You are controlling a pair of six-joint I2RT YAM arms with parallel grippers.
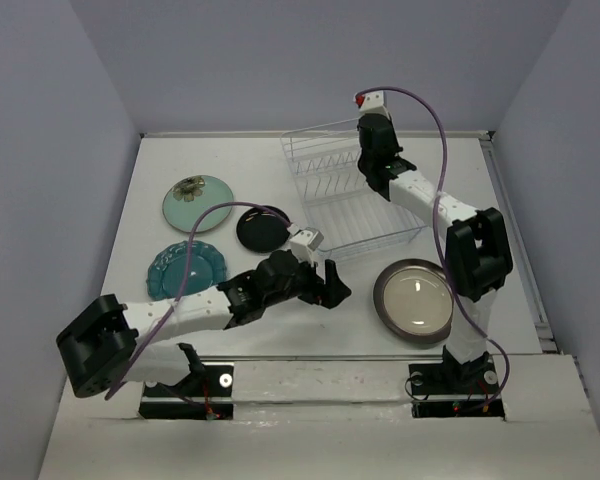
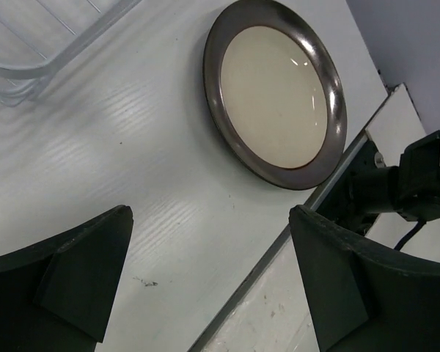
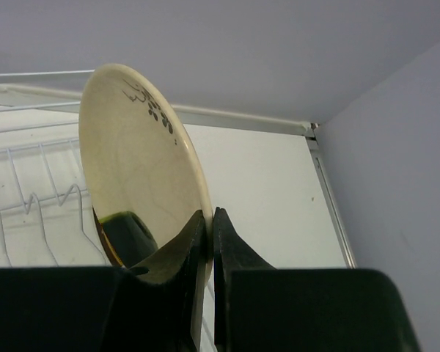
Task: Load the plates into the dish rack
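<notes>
My right gripper (image 3: 210, 220) is shut on the rim of the cream plate (image 3: 136, 169), held upright on edge over the wire dish rack (image 1: 325, 185); in the top view the gripper (image 1: 373, 160) hides the plate. My left gripper (image 1: 330, 285) is open and empty, low over the table just left of the larger grey-rimmed plate (image 1: 414, 300), which also shows in the left wrist view (image 2: 275, 92). The pale green plate (image 1: 197, 203), small black plate (image 1: 263, 229) and teal plate (image 1: 186, 268) lie flat at the left. The amber-yellow plate is out of view.
The rack's prongs (image 3: 37, 213) stand below and left of the held plate. The rack's near corner (image 2: 29, 66) lies beside my left gripper. The table's front edge (image 2: 279, 249) and the right arm's base (image 1: 460, 375) are close by. Walls enclose the table.
</notes>
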